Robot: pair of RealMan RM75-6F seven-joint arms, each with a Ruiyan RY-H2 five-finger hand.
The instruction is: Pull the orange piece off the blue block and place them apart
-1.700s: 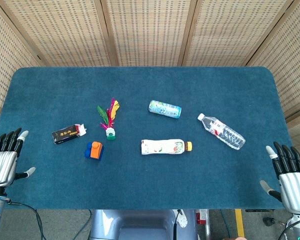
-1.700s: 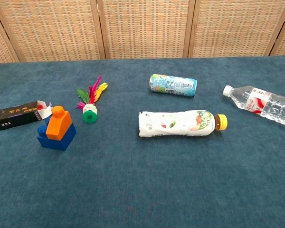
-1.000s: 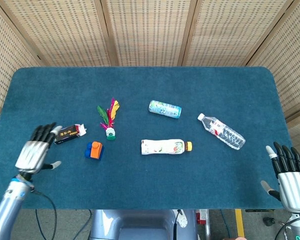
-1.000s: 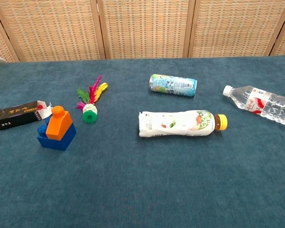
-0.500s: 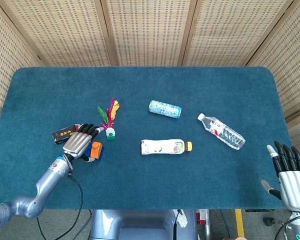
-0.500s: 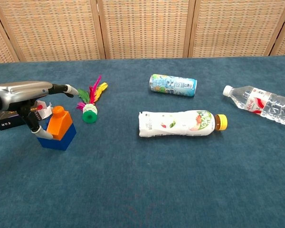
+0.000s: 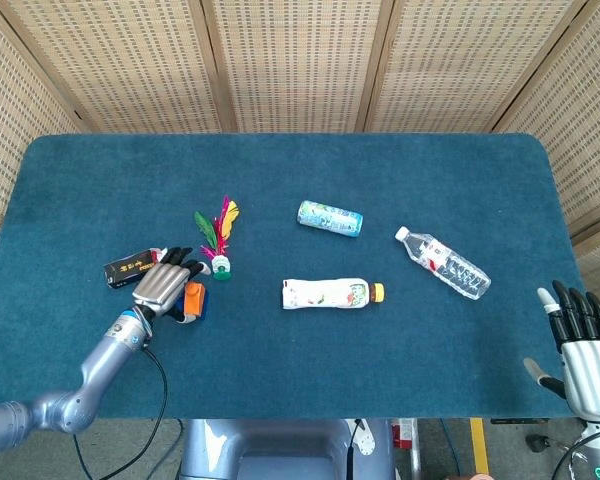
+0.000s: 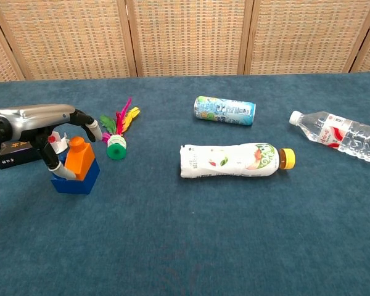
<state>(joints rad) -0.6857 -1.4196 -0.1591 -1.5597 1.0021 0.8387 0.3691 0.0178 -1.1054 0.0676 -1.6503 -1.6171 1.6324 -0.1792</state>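
Observation:
The orange piece (image 8: 80, 156) sits pressed on top of the blue block (image 8: 78, 180) at the table's left; in the head view most of the orange piece (image 7: 192, 296) and a blue edge (image 7: 201, 306) show beside the hand. My left hand (image 7: 164, 283) (image 8: 42, 121) arches over the pair from the left. Its fingers (image 8: 90, 130) curve down behind the orange piece and its thumb (image 8: 57, 165) lies against the piece's left side, without a closed grip. My right hand (image 7: 582, 345) hovers off the table's right front corner, fingers spread, holding nothing.
A black box (image 8: 11, 153) lies just left of the block, partly behind my left hand. A feathered shuttlecock (image 8: 116, 132) stands close on its right. Farther right lie a can (image 7: 330, 217), a white bottle (image 7: 330, 293) and a water bottle (image 7: 443, 262) on the blue table (image 7: 380, 370).
My left hand came in from the table's left edge to the block; in the last half second its fingers have curled lower around the orange piece. The right hand has barely moved.

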